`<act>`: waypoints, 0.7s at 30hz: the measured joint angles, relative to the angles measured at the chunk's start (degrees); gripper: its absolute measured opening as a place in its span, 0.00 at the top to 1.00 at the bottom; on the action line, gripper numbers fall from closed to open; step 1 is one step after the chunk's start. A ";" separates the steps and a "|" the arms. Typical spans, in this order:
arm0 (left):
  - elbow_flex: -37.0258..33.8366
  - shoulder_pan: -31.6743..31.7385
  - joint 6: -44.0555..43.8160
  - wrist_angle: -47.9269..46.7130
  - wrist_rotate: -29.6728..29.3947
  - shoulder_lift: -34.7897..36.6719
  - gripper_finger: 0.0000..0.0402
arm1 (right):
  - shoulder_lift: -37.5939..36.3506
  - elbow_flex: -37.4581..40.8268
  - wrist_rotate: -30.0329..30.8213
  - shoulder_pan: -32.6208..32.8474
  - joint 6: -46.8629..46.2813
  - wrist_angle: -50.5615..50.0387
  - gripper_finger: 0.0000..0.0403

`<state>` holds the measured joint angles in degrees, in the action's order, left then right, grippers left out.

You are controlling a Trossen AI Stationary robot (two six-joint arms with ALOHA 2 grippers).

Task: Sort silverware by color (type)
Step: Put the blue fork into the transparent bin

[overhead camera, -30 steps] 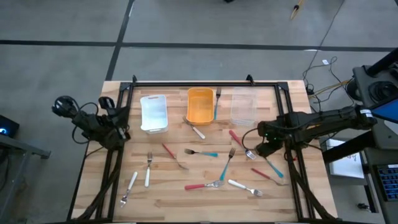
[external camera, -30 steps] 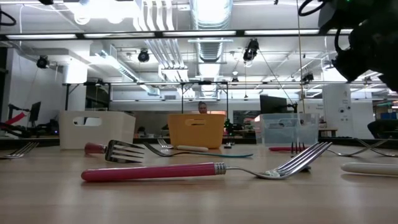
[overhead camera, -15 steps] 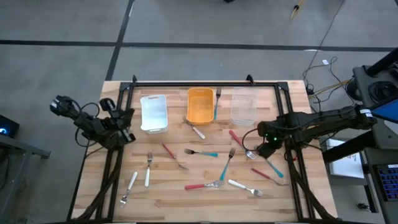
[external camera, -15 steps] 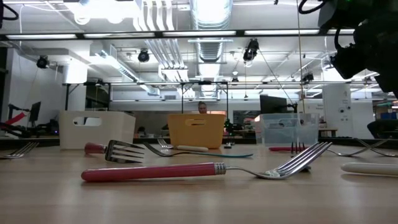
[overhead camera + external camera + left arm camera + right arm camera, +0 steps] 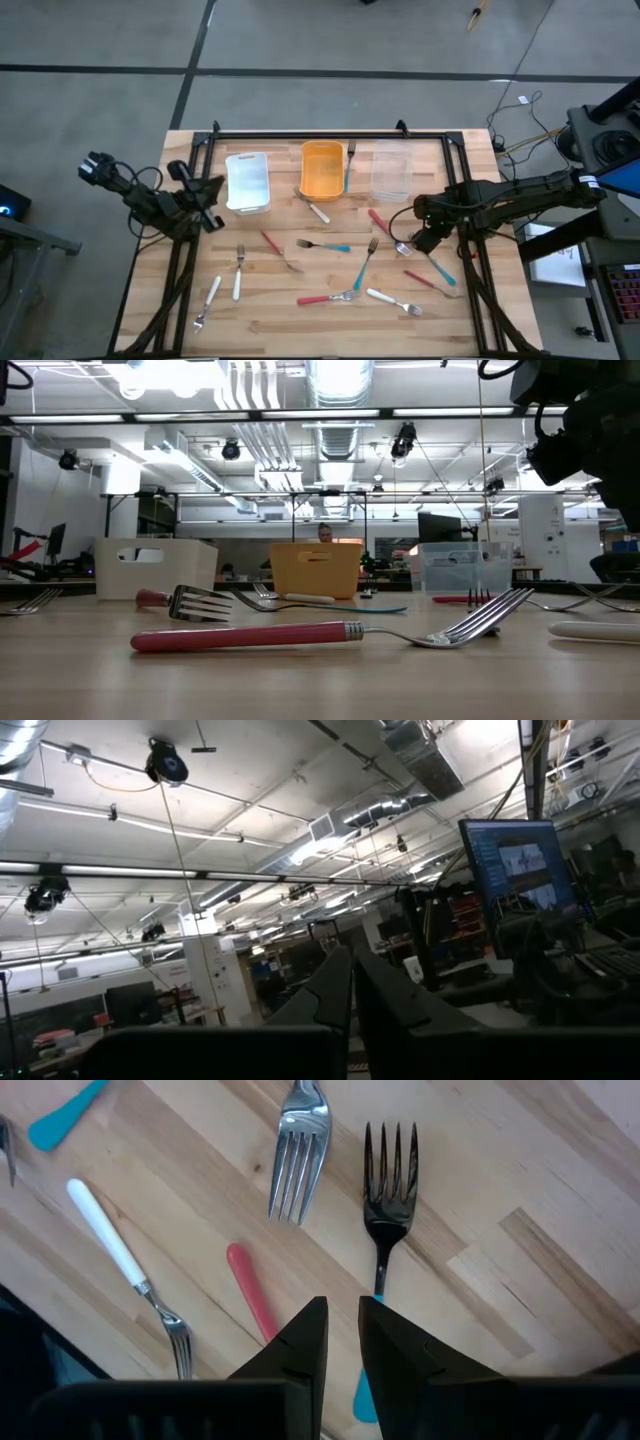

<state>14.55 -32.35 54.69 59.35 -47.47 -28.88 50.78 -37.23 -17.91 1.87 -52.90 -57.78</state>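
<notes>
Right tool (image 5: 342,1330) over teal fork (image 5: 388,1210) (fingers slightly apart)

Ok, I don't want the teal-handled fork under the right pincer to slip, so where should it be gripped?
Probably the slim teal handle behind the neck, from straight above, closing across its width. The teal-handled fork lies flat on the table under the right pincer; another fork's head sits close beside its tines, so the head end is crowded. The left pincer is moving by the table's left edge.
</notes>
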 joint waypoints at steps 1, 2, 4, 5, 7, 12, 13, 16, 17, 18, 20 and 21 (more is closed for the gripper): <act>-0.02 0.01 -0.16 -0.02 -0.01 -0.21 1.00 | 0.00 0.00 0.00 0.00 0.00 0.02 0.87; -0.02 0.01 -0.20 -0.02 -0.03 -0.41 1.00 | 0.00 0.00 0.00 0.00 0.00 0.02 0.87; -0.02 0.01 -0.35 -0.02 -0.03 -0.79 1.00 | 0.00 0.00 0.00 0.00 0.00 0.08 0.87; -0.03 0.01 -0.49 -0.02 -0.03 -0.99 1.00 | 0.00 0.00 0.00 0.00 0.00 0.14 0.87; -0.04 0.01 -0.78 -0.02 -0.05 -1.30 1.00 | 0.00 0.00 0.00 0.00 0.00 0.20 0.87; -0.07 0.01 -1.20 -0.02 -0.08 -2.09 1.00 | 0.00 0.00 0.00 0.00 0.00 0.22 0.87; -0.07 0.01 -1.24 -0.01 -0.08 -2.26 1.00 | 0.00 0.00 0.00 0.00 -0.02 0.24 0.87; -0.07 0.01 -1.87 -0.04 -0.08 -2.74 1.00 | 0.00 0.00 -0.01 0.00 -0.61 0.55 0.87; -0.07 0.01 -2.43 -0.02 -0.08 -2.92 1.00 | 0.00 0.00 0.00 0.00 -0.97 0.80 0.87; -0.07 0.01 -3.01 -0.02 -0.08 -3.07 1.00 | 0.00 0.00 0.00 0.00 -1.03 1.16 0.87; -0.07 0.01 -4.21 -0.04 -0.10 -3.49 1.00 | 0.00 0.00 0.00 0.00 -1.03 1.90 0.87; -0.07 0.01 -4.81 -0.06 -0.10 -3.73 1.00 | 0.00 0.00 0.00 0.00 -1.03 2.01 0.87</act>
<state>14.48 -32.34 49.87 59.30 -47.57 -32.61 50.78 -37.23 -17.91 1.87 -53.93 -55.78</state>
